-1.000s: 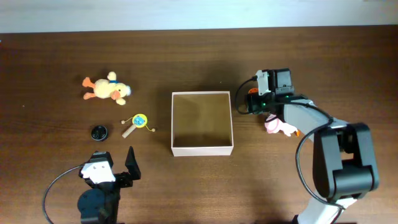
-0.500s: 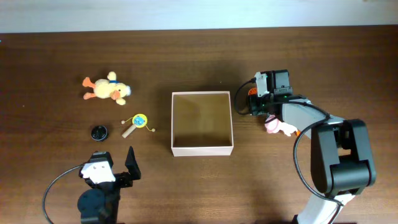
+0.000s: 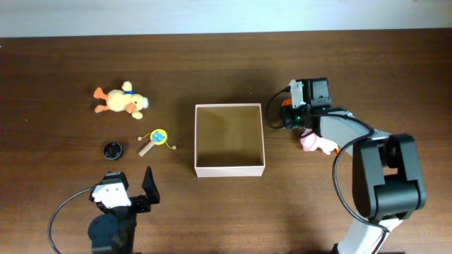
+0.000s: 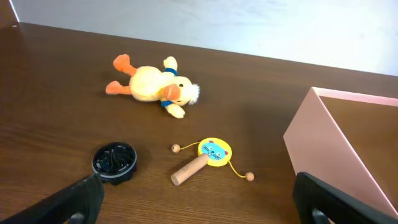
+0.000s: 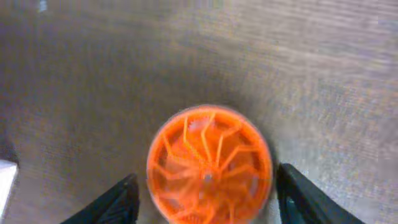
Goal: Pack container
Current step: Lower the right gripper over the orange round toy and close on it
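The container (image 3: 229, 169), a square shallow box with white walls and a tan inside, stands mid-table with nothing in it; its back left corner (image 4: 323, 149) shows in the left wrist view. My right gripper (image 5: 207, 174) is low over the table just right of the box. An orange spoked disc (image 5: 208, 165) lies flat between its fingers, with slim gaps on both sides. That view is blurred. My left gripper (image 4: 196, 186) hangs wide open near the front left, holding nothing.
Left of the box lie a yellow plush duck (image 3: 121, 100), a black disc (image 3: 112, 150) and a small yellow drum rattle with a wooden handle (image 3: 157, 139). A pink plush toy (image 3: 316, 143) lies under the right arm, right of the box.
My right gripper's jaws have narrowed around the orange disc and the arm has shifted slightly. The left arm and the toys on the left have not moved.
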Controlling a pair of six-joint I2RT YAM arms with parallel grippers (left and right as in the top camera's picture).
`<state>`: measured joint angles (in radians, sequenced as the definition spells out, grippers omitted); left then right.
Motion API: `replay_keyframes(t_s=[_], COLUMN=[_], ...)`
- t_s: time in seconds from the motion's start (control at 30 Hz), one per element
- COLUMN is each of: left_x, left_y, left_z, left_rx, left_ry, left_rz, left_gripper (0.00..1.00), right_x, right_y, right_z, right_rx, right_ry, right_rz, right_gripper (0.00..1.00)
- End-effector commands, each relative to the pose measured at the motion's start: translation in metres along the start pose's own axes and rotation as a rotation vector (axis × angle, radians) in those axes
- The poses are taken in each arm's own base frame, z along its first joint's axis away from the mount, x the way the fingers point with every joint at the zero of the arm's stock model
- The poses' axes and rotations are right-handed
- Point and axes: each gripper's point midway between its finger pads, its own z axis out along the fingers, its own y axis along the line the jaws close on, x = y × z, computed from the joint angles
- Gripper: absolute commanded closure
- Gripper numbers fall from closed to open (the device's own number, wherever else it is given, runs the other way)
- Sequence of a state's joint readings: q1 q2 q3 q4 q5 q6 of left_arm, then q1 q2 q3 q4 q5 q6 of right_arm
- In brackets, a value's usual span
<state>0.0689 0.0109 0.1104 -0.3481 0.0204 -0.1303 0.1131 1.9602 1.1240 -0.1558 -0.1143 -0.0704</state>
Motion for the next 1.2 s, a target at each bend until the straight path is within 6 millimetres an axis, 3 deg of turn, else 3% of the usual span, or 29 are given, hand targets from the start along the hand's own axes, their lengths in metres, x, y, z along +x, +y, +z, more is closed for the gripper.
replay_keyframes(t_s=[0.0,0.07,0.27,0.6,0.7,0.9,1.17], left_x=[0.0011,0.0011,0.0011,0.0011,0.0011,0.0011,0.0011], left_y=[-0.0006,-0.0006,-0.0006,-0.0006,-0.0006,-0.0006,-0.0006], left_z=[0.0002,0.0002,0.0002,0.0002,0.0002,0.0002,0.0002], left_rx=[0.007,0.007,0.007,0.007,0.007,0.007,0.007], left_ry=[0.0,0.0,0.0,0.0,0.0,0.0,0.0], left_rz=[0.014,0.014,0.014,0.014,0.014,0.014,0.014], left_gripper=[0.01,0.01,0.01,0.01,0.01,0.01,0.01], right_x=[-0.0203,-0.0239,-0.0235,-0.0195,-0.0189,-0.0185,-0.0147], right_y=[-0.0033,-0.0053,-0.008,-0.0077,-0.0076,-0.0063,-0.0047], right_z=[-0.0008,-0.0013,-0.0014,-0.0012,-0.0012,-0.0011,-0.0009], right_rx=[0.022,0.033,0.049,0.048,0.047,0.042,0.033], right_ry=[-0.044,-0.056,-0.054,-0.038,-0.035,-0.034,-0.019], right_rz=[0.0,-0.001,-0.001,0.001,0.001,0.0,0.002], right_gripper=[0.32,0.27,0.27,0.43,0.42,0.32,0.33])
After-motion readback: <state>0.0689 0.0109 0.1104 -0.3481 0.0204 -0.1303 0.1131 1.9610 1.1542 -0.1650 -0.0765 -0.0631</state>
